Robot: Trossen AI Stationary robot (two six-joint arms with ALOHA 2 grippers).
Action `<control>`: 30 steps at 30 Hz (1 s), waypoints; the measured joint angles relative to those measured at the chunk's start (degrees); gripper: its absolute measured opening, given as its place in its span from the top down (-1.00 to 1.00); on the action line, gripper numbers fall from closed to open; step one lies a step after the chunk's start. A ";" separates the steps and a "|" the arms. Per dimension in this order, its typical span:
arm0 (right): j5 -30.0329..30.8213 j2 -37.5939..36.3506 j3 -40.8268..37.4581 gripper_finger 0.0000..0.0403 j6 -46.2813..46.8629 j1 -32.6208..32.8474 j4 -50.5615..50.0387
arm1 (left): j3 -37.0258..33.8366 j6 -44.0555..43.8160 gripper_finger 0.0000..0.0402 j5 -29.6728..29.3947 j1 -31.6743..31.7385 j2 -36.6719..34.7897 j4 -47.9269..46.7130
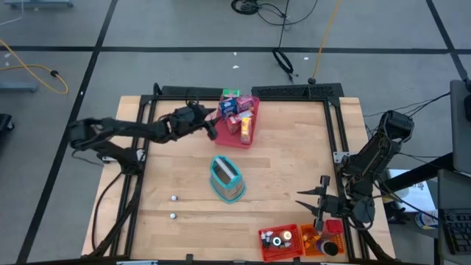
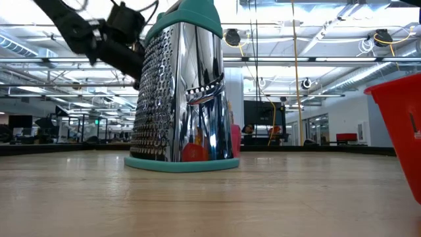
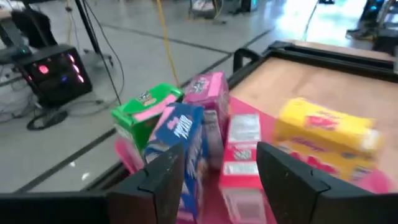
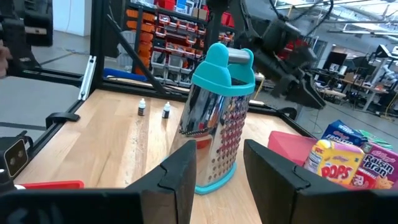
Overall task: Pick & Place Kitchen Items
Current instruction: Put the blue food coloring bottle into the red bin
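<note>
**Inspector A:** At the far edge of the wooden worktop, the flat pink rectangular tray carries the small cardboard grocery packets: green, blue, pink, red and yellow, standing close together. The left tool hovers beside them, fingers parted, nothing between them.

**Inspector B:** Noted. Mid-worktop, a steel box grater with teal handle stands upright. The right tool waits near the red and orange square bins, fingers apart, gripping nothing.
</note>
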 joint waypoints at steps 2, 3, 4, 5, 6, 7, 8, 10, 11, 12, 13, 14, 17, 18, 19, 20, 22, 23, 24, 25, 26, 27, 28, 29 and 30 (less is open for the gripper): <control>0.00 0.00 0.00 0.38 0.12 0.01 -0.01 | 0.00 -1.84 0.03 0.03 -1.07 -4.60 -6.64; 0.00 0.00 0.00 0.38 0.12 0.05 -0.01 | 0.00 -3.06 0.04 0.05 -1.82 -6.87 -9.94; 0.00 0.00 0.00 0.38 0.07 0.07 -0.01 | 0.00 -4.17 0.04 0.08 -2.82 -9.15 -13.43; 0.00 0.00 0.00 0.38 0.03 0.07 -0.01 | 0.00 -5.01 0.05 0.01 -4.00 -11.37 -16.72; 0.00 0.00 0.00 0.38 0.03 0.07 -0.01 | 0.00 -5.65 0.06 -0.07 -5.44 -13.60 -19.68; -0.02 0.00 0.00 0.38 0.01 0.07 0.00 | 0.00 -6.46 0.07 -0.04 -7.08 -15.79 -22.48; -0.02 0.00 0.00 0.38 -0.01 0.07 -0.01 | 0.00 -7.76 0.07 -0.04 -8.77 -17.80 -25.44; -0.02 0.00 0.00 0.38 -0.01 0.07 -0.01 | 0.00 -10.42 0.07 -0.43 -12.62 -21.53 -31.01; -0.02 0.00 0.00 0.38 0.09 0.08 -0.01 | 0.00 -11.69 0.07 -0.96 -14.60 -23.26 -33.59; -0.02 -0.02 0.00 0.38 0.23 0.08 -0.01 | 0.00 -13.14 0.07 -1.98 -16.77 -24.84 -35.92; -0.02 0.00 0.00 0.38 0.30 0.09 -0.01 | 0.00 -14.63 0.07 -3.22 -19.15 -26.30 -38.16; -0.02 0.00 0.00 0.38 0.29 0.09 -0.01 | 0.00 -16.29 0.07 -4.90 -21.53 -27.50 -40.27; -0.02 0.00 0.00 0.38 0.26 0.09 -0.01 | 0.00 -21.70 0.07 -10.36 -28.84 -29.98 -45.73; -0.04 0.00 0.00 0.38 0.33 0.09 -0.01 | 0.00 -23.61 0.07 -12.33 -31.25 -30.32 -46.71; -0.03 -0.01 0.00 0.38 0.34 0.09 -0.01 | 0.00 -25.34 0.07 -14.19 -33.76 -30.41 -47.40; -0.02 0.00 0.00 0.38 0.34 0.09 -0.01 | 0.00 -26.91 0.07 -15.72 -36.24 -30.39 -48.08; -0.03 -0.01 0.00 0.38 0.34 0.09 -0.01 | 0.00 -29.34 0.07 -18.23 -40.98 -29.79 -48.64; -0.04 0.00 0.00 0.38 0.35 0.09 -0.01 | 0.00 -30.58 0.07 -19.56 -43.31 -29.23 -48.45; -0.04 0.00 0.00 0.38 0.36 0.11 -0.01 | 0.00 -31.95 0.07 -20.96 -45.58 -28.55 -48.56; -0.04 0.00 0.00 0.38 0.38 0.11 -0.01 | 0.00 -33.37 0.07 -22.35 -47.82 -27.79 -48.68; -0.04 0.00 0.00 0.38 0.38 0.11 -0.01 | 0.00 -34.79 0.07 -23.85 -49.94 -26.95 -48.65; -0.07 0.00 0.00 0.38 0.38 0.11 -0.01 | 0.00 -36.51 0.07 -25.31 -52.18 -25.97 -48.69; -0.17 0.00 0.00 0.38 0.51 0.11 -0.01 | 0.00 -38.44 0.07 -26.56 -54.30 -24.91 -49.07; -0.70 0.00 0.00 0.38 1.01 0.11 -0.01 | 0.00 -40.30 0.07 -27.69 -56.37 -23.65 -49.58; -1.63 0.00 0.00 0.38 1.75 0.11 0.00 | 0.00 -42.24 0.07 -28.83 -58.26 -22.30 -49.79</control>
